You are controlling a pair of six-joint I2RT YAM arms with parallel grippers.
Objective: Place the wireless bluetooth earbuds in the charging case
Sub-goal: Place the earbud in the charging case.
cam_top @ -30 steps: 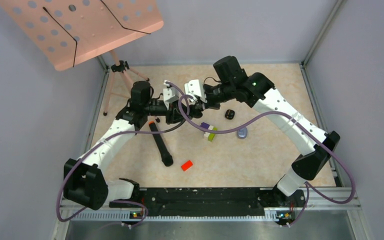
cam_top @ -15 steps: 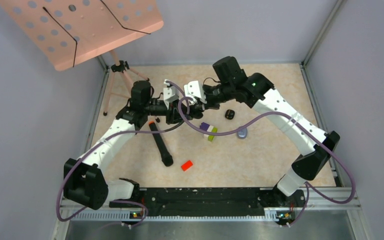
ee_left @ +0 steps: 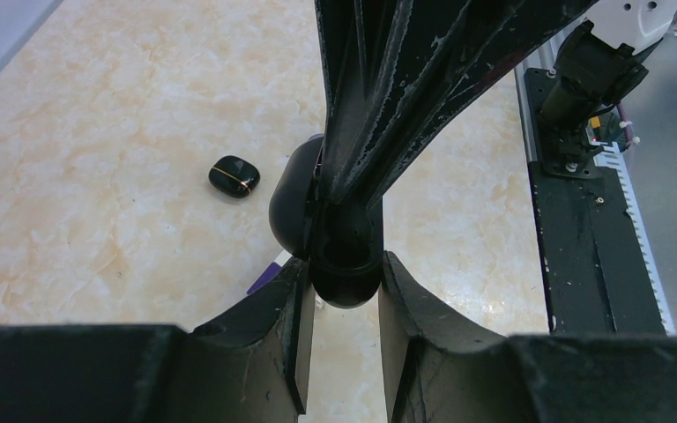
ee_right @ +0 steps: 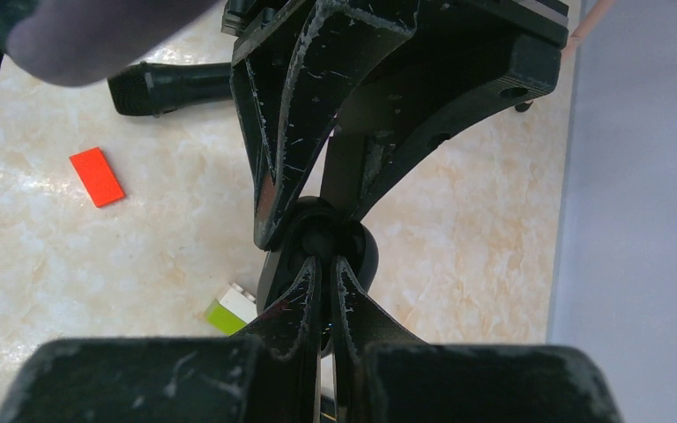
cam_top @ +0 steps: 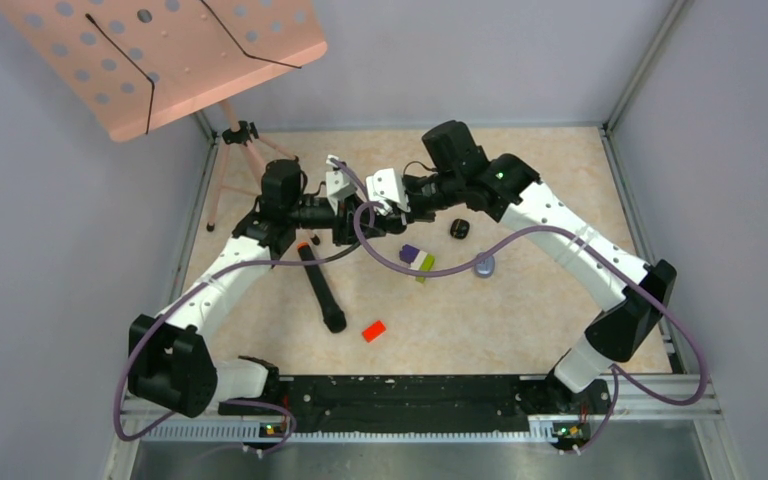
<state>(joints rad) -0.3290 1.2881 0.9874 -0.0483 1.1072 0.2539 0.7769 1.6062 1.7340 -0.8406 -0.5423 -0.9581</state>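
Observation:
My left gripper [cam_top: 364,224] [ee_left: 345,271] is shut on an open black charging case [ee_left: 344,264], whose lid [ee_left: 289,201] hangs to the left. The case also shows in the right wrist view [ee_right: 357,251]. My right gripper [cam_top: 387,212] [ee_right: 324,264] reaches in from the right, its fingers almost together and their tips at the case's opening. A small rounded black earbud [ee_right: 317,236] sits right at those tips, mostly hidden. A second, closed black case [cam_top: 460,228] [ee_left: 234,176] and a pale purple case [cam_top: 484,266] lie on the table.
A purple, white and green block [cam_top: 418,260] lies below the grippers. A red block [cam_top: 373,330] [ee_right: 97,176] and a long black stick [cam_top: 320,288] lie nearer the front. A pink music stand [cam_top: 160,50] stands at the far left.
My right arm has shifted a little to the left, bringing its fingers closer into the case held by my left gripper. The left arm has hardly moved.

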